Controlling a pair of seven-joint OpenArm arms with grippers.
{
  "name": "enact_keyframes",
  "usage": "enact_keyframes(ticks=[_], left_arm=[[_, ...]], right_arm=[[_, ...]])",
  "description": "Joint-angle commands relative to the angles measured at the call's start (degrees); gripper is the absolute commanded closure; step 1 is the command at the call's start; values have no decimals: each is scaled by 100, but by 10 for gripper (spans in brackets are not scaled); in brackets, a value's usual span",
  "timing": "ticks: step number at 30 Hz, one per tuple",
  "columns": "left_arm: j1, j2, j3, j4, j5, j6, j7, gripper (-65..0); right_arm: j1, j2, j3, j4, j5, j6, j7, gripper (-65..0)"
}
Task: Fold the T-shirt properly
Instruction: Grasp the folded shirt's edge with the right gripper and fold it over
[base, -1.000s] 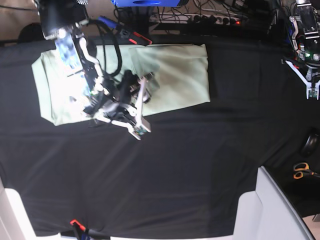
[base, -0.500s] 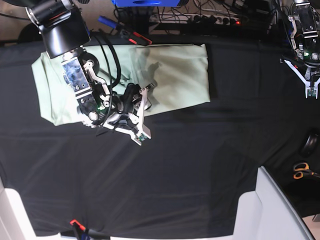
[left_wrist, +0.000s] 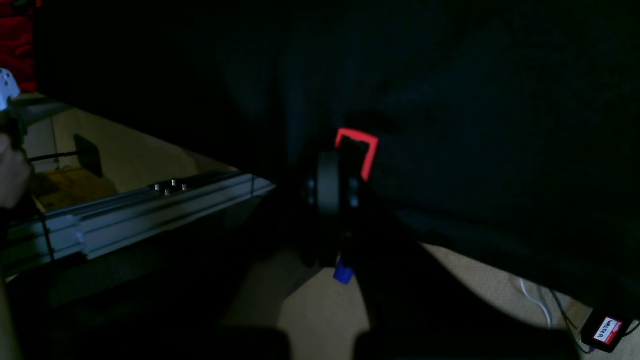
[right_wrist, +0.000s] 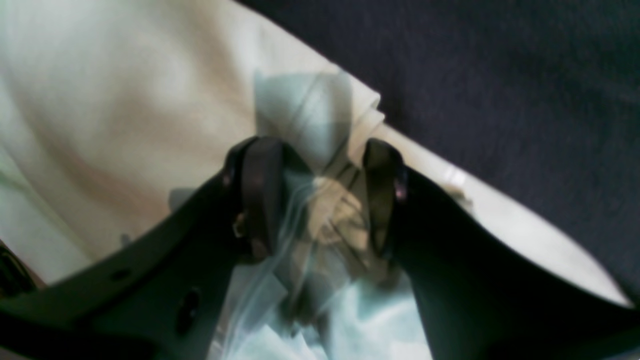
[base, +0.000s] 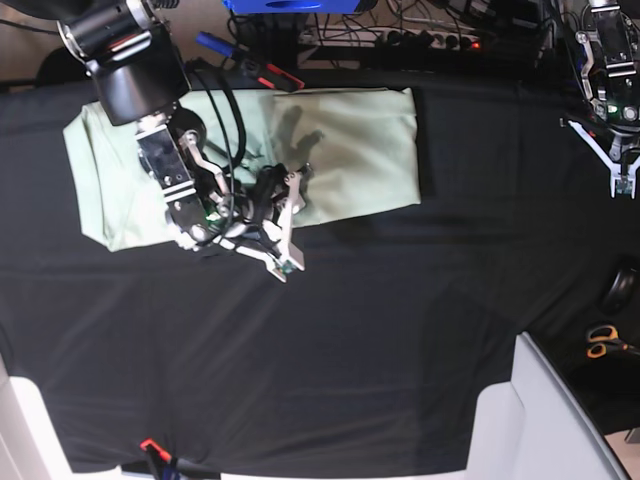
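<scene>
The pale mint T-shirt lies folded into a wide band at the top left of the black table cover. My right gripper sits at the band's lower edge, near its middle. In the right wrist view the right gripper has its two dark fingers on either side of a bunched fold of the T-shirt, and cloth fills the gap. My left gripper hangs shut and empty at the far right, away from the shirt. The left wrist view is dark and shows no shirt.
Orange-handled scissors lie at the right edge. A white panel stands at the lower right. Cables and a power strip run along the back. The left wrist view shows a red clamp and an aluminium rail.
My right arm has lowered over the shirt and settled at its lower edge, and its jaws have narrowed onto the fold. The left arm has barely moved.
</scene>
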Motion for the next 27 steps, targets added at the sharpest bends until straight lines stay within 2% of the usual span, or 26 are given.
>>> enact_keyframes(ticks=[1,3,4,11,18,24,27], left_arm=[[-14,-100,-26,80,73,41,-39,0],[-23,-100,-26,80,73,41,-39,0],[-23,-100,-26,80,73,41,-39,0],[-32,-100,-26,80,73,41,-39,0],[-40,-108,-26,71,73,41,-39,0],[-40,-108,-26,71,73,41,-39,0],[-40,-108,-26,71,73,41,-39,0]], right_arm=[[116,-50,10,68,65,13,110,-164],[116,-50,10,77,65,13,110,-32],[116,-50,10,94,65,13,93,0],[99,-50,19,112,65,-13,-22,0],[-227,-23,19,1017,65,-813,-136,0],[-367,-14,28,1492,65,-1007,-479,0],[-403,-14,353,1580,65,-1121,-593,0]])
